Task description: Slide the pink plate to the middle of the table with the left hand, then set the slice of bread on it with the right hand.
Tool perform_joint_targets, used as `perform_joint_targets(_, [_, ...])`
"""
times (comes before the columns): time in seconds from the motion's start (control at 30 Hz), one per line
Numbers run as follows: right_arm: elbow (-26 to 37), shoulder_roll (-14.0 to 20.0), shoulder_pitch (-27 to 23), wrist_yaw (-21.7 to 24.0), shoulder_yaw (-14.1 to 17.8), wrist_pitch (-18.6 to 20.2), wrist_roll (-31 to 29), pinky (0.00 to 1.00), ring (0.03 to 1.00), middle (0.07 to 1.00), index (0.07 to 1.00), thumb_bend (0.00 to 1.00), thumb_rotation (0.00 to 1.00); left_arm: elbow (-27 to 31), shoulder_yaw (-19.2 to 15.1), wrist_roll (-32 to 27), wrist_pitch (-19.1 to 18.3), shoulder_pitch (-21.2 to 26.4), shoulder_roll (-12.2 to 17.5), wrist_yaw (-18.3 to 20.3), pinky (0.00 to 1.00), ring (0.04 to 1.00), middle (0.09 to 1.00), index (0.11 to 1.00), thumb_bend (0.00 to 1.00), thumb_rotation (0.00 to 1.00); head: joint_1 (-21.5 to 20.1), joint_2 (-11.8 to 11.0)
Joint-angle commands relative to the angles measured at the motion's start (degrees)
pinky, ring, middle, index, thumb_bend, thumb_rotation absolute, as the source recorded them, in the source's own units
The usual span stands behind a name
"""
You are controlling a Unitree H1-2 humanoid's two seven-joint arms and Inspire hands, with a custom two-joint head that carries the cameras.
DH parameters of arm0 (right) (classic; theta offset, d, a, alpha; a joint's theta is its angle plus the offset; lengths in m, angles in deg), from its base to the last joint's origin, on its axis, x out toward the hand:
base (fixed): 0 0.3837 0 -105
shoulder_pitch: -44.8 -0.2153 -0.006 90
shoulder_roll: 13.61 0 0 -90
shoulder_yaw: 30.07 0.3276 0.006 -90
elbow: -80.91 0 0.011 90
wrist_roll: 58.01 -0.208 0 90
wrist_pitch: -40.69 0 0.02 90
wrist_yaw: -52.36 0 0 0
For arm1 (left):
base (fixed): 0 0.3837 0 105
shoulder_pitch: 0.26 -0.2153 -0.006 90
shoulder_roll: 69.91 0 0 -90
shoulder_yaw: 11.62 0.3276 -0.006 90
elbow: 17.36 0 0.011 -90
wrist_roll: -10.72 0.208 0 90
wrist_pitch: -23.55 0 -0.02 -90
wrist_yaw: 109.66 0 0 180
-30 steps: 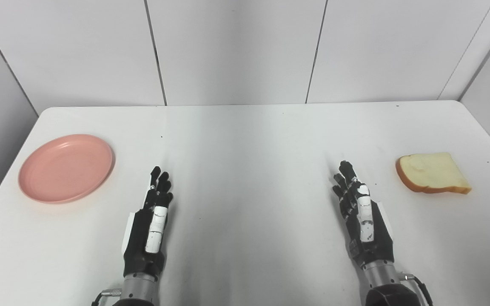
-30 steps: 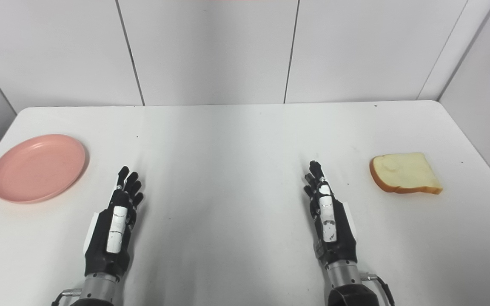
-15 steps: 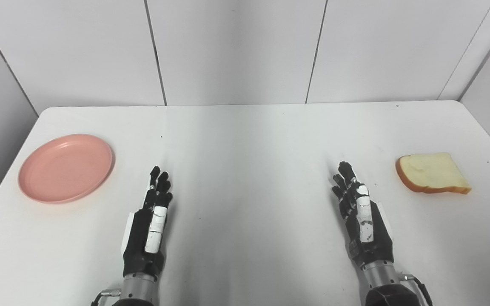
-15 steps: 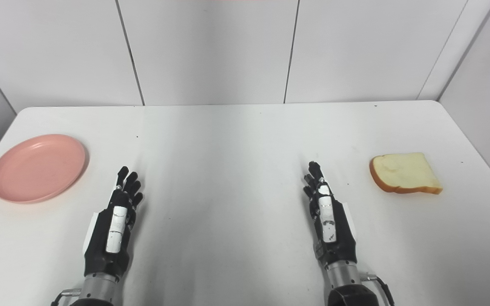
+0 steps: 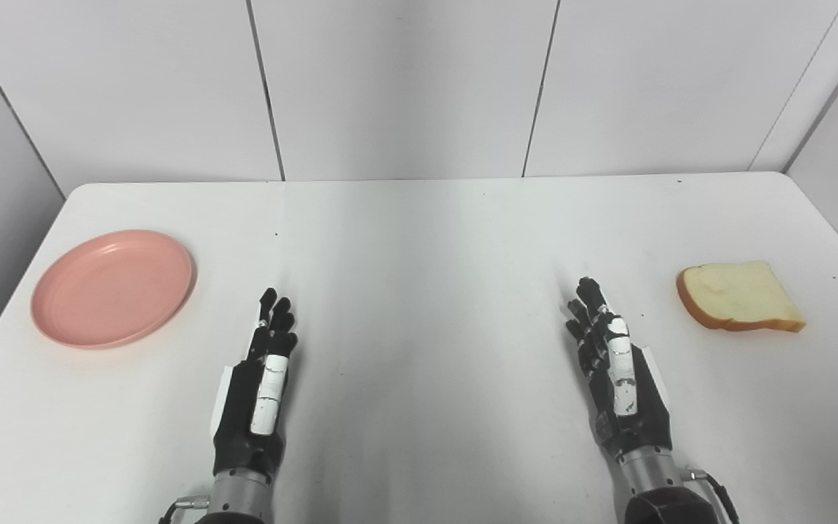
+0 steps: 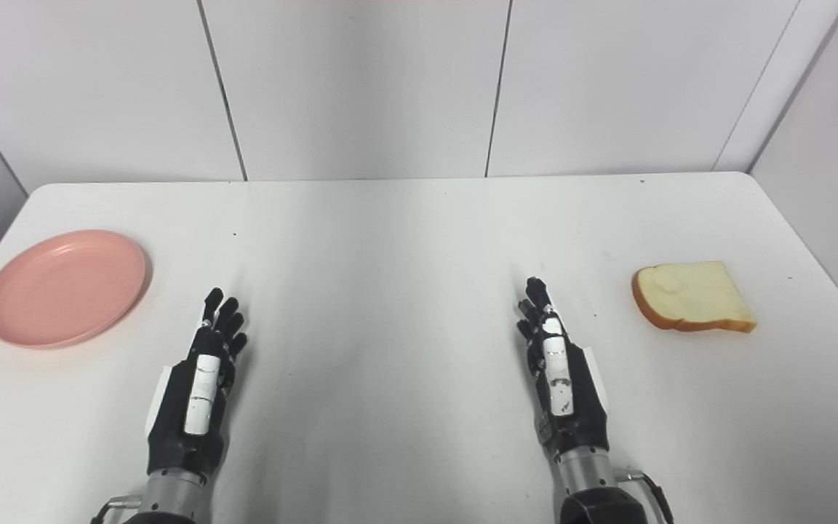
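An empty pink plate (image 5: pixel 112 287) lies at the table's left side. A slice of bread (image 5: pixel 740 296) with a brown crust rests flat at the right side. My left hand (image 5: pixel 257 393) hovers over the near left of the table, to the right of the plate and apart from it, fingers stretched forward, holding nothing. My right hand (image 5: pixel 617 375) is held the same way at the near right, left of the bread and not touching it, open and empty.
The white table (image 5: pixel 426 233) has rounded far corners and is closed in by white panel walls at the back and both sides. A wide stretch of bare tabletop lies between the two hands.
My left hand has shifted slightly nearer and to the right. The right hand has barely moved. Plate and bread are where they were.
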Motion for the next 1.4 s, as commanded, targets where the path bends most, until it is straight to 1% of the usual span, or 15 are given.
perform_joint_targets(0.0, [-2.11,1.08,0.53,1.33,0.99,-1.4,-1.26,1.0,0.977,0.985,0.956,0.8,1.0,-0.01,1.02,0.67,3.42,1.37,-1.1,0.02,1.0,1.0,1.0,1.0,0.83,0.88,1.04,-0.34])
perform_joint_targets(0.07, [-3.02,1.86,0.38,1.85,1.47,-1.83,-1.98,1.0,0.977,0.986,0.958,0.79,1.0,-1.37,1.48,1.11,4.54,1.59,-1.69,-0.35,1.0,1.0,1.0,1.0,0.83,0.88,3.2,-1.22])
perform_joint_targets(0.17, [-4.59,2.94,0.17,2.83,2.3,-2.47,-3.07,0.99,0.971,0.978,0.953,0.77,1.0,-3.61,2.12,2.11,6.39,1.87,-2.68,-1.21,0.99,1.0,1.0,1.0,0.79,0.88,5.52,-2.59])
perform_joint_targets(0.2, [-5.3,3.34,0.1,3.22,2.64,-2.72,-3.51,0.99,0.971,0.978,0.953,0.77,1.0,-4.44,2.36,2.66,6.94,1.95,-3.1,-1.58,0.99,1.0,1.0,1.0,0.78,0.88,6.91,-3.56])
perform_joint_targets(0.23, [-5.84,3.63,0.03,3.5,2.88,-2.91,-3.83,0.99,0.968,0.978,0.954,0.77,1.0,-5.05,2.52,3.07,7.36,2.02,-3.4,-1.84,0.98,1.0,1.0,1.0,0.78,0.88,7.11,-3.73])
perform_joint_targets(0.27, [-6.84,4.06,-0.09,4.06,3.22,-3.42,-4.3,0.99,0.967,0.978,0.955,0.77,1.0,-5.76,2.75,3.62,7.81,2.08,-3.8,-2.18,0.98,1.0,1.0,1.0,0.78,0.88,8.48,-4.62])
perform_joint_targets(0.3, [-7.52,4.33,-0.18,4.45,3.45,-3.8,-4.61,0.99,0.966,0.979,0.959,0.76,1.0,-6.2,2.87,3.99,8.1,2.11,-4.06,-2.38,0.98,1.0,1.0,1.0,0.77,0.89,8.48,-4.62])
perform_joint_targets(0.4, [-10.44,5.35,-0.7,6.17,4.31,-5.1,-6.06,1.0,0.969,0.982,0.964,0.75,1.0,-8.01,3.27,5.14,9.35,2.38,-5.01,-3.1,0.97,1.0,1.0,1.0,0.76,0.9,11.89,-6.55])
perform_joint_targets(0.5, [-12.97,6.1,-1.27,7.57,4.95,-6.19,-7.14,1.0,0.979,0.993,0.981,0.75,1.0,-10.17,3.54,5.85,11.16,2.91,-5.71,-3.63,0.97,1.0,1.0,1.0,0.75,0.9,13.81,-7.89])
perform_joint_targets(0.6, [-14.71,6.38,-1.71,8.27,5.32,-7.08,-7.45,1.0,0.99,1.0,0.992,0.74,1.0,-12.03,3.63,6.13,12.82,3.41,-6.04,-3.93,0.98,1.0,1.0,1.0,0.76,0.91,14.15,-8.69])
perform_joint_targets(0.8, [-16.32,6.38,-1.96,8.26,5.09,-7.96,-7.13,1.0,0.998,1.0,1.0,0.74,1.0,-14.03,3.69,5.53,15.01,3.52,-5.85,-3.99,0.98,1.0,1.0,1.0,0.75,0.9,13.08,-10.44])
perform_joint_targets(0.87, [-16.74,6.28,-1.93,8.34,4.95,-8.42,-7.05,1.0,1.0,1.0,1.0,0.73,1.0,-14.42,3.72,5.61,15.78,3.42,-5.59,-4.01,0.97,1.0,1.0,1.0,0.74,0.9,12.72,-11.14])
perform_joint_targets(0.93, [-17.27,6.12,-1.88,8.47,4.79,-8.89,-6.9,1.0,0.998,1.0,1.0,0.73,1.0,-14.83,3.67,5.96,16.37,3.24,-5.38,-4.26,0.97,1.0,1.0,1.0,0.73,0.91,12.23,-12.46])
perform_joint_targets(1.07, [-17.88,5.92,-1.94,8.62,4.57,-9.36,-6.33,1.0,0.998,1.0,1.0,0.71,1.0,-15.68,3.53,6.15,17.43,3.05,-5.18,-4.5,0.96,1.0,1.0,1.0,0.73,0.93,11.78,-13.66])
perform_joint_targets(1.37, [-18.91,5.15,-2.05,8.19,4.35,-10.71,-5.17,1.0,0.985,0.998,0.991,0.71,1.0,-17.13,3.28,5.28,19.47,2.89,-4.49,-4.13,0.96,1.0,1.0,1.0,0.73,0.92,10.17,-14.86])
